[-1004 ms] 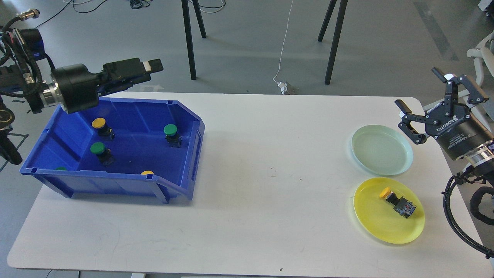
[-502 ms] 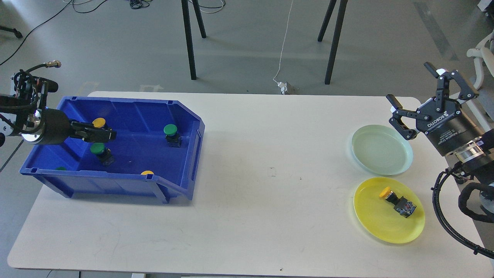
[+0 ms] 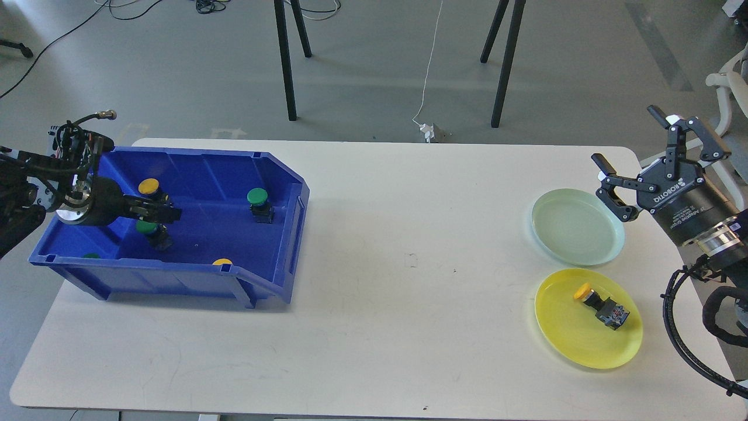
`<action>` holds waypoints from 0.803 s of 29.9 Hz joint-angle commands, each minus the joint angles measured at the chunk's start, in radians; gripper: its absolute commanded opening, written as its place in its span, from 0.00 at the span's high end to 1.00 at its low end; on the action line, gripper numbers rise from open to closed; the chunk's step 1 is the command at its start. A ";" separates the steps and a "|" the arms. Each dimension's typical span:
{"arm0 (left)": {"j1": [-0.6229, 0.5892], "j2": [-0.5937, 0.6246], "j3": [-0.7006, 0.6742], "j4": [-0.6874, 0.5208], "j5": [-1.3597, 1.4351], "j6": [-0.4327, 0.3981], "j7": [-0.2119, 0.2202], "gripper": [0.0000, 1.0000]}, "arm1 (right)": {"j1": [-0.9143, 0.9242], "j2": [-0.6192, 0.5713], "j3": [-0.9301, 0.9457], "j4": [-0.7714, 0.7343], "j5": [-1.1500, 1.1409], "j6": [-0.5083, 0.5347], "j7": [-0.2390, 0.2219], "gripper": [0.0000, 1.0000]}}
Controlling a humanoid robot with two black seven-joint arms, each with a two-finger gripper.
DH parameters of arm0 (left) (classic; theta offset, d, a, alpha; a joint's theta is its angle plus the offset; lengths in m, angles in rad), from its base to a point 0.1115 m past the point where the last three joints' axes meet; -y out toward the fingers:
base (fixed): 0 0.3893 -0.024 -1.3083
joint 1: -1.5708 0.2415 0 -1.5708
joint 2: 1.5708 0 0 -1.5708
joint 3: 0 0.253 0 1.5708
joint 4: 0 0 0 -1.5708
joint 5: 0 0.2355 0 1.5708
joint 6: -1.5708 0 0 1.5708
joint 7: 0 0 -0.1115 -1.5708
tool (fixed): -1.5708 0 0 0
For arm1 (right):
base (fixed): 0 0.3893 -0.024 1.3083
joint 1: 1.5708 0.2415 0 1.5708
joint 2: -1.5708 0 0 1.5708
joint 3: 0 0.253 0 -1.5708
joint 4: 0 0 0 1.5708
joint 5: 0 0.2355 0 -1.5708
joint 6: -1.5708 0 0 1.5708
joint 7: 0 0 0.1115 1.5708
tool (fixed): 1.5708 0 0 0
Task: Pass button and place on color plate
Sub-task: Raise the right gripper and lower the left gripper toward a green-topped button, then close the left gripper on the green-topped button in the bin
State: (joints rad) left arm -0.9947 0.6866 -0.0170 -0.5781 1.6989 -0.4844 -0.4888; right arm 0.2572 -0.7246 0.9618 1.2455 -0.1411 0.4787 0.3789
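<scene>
A blue bin (image 3: pixel 280 175) on the table's left holds several buttons: a yellow one (image 3: pixel 149 187), a green one (image 3: pixel 258 197), a green one (image 3: pixel 148 227) partly under my left gripper, and a green (image 3: pixel 90 255) and a yellow (image 3: pixel 222 262) sliver behind the front wall. My left gripper (image 3: pixel 168 213) reaches down inside the bin just above that green button; its dark fingers cannot be told apart. My right gripper (image 3: pixel 626 139) is open and empty, above the table's right edge beside the pale green plate (image 3: pixel 577 227). The yellow plate (image 3: pixel 561 327) holds a yellow button (image 3: pixel 599 304) on its side.
The white table (image 3: pixel 409 292) runs between bin and plates. Black stand legs (image 3: pixel 286 64) and a white cable with a plug (image 3: pixel 429 131) are on the floor behind the table. A white chair (image 3: pixel 730 82) is at the far right.
My left arm has dropped from above the bin's back wall into the bin and now sits over a green button. My right gripper has shifted slightly and stays open.
</scene>
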 commanded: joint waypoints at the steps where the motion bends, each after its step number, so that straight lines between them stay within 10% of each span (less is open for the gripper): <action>1: 0.013 -0.041 0.000 0.072 -0.001 0.021 0.000 0.17 | -0.003 0.002 -0.003 0.000 0.000 0.000 0.000 0.02; 24: 0.065 -0.104 0.002 0.187 0.001 0.041 0.000 0.29 | -0.026 0.005 0.000 0.002 0.001 0.001 0.002 0.02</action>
State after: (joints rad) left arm -0.9353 0.5884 -0.0154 -0.3967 1.6982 -0.4465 -0.4886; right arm 0.2331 -0.7194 0.9614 1.2474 -0.1395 0.4802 0.3807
